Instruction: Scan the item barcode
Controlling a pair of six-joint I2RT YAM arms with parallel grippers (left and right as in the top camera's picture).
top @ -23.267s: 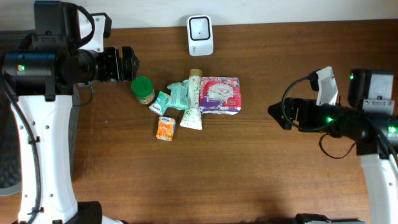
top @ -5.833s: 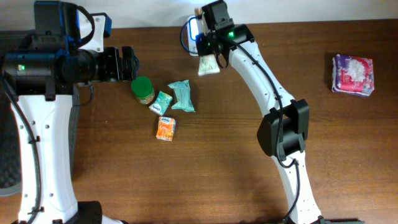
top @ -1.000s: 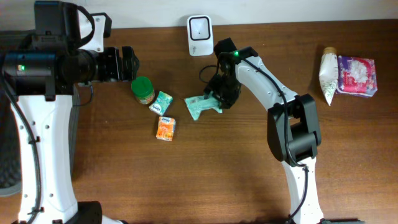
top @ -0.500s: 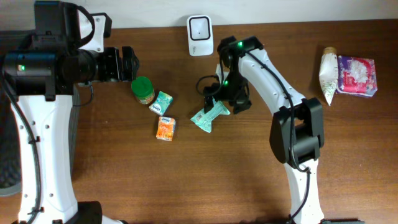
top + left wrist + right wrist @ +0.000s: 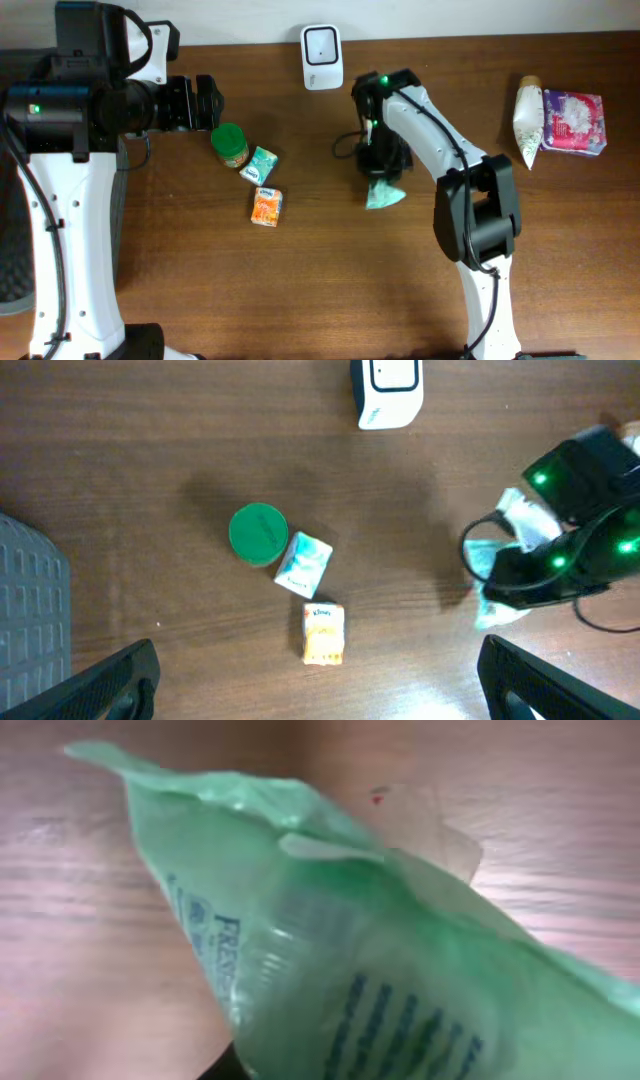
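The right gripper [image 5: 381, 168] appears clamped on a limp green plastic packet [image 5: 384, 196], which hangs crumpled over the middle of the table [image 5: 300, 290], in front of the white scanner [image 5: 322, 57]. The left gripper [image 5: 205, 102] rests released at far left. The soft film could slip free or fold over its barcode and spoil the read. Bare wood lies between packet and scanner. The scanner sits near the table's back edge, so an overshoot might knock it.
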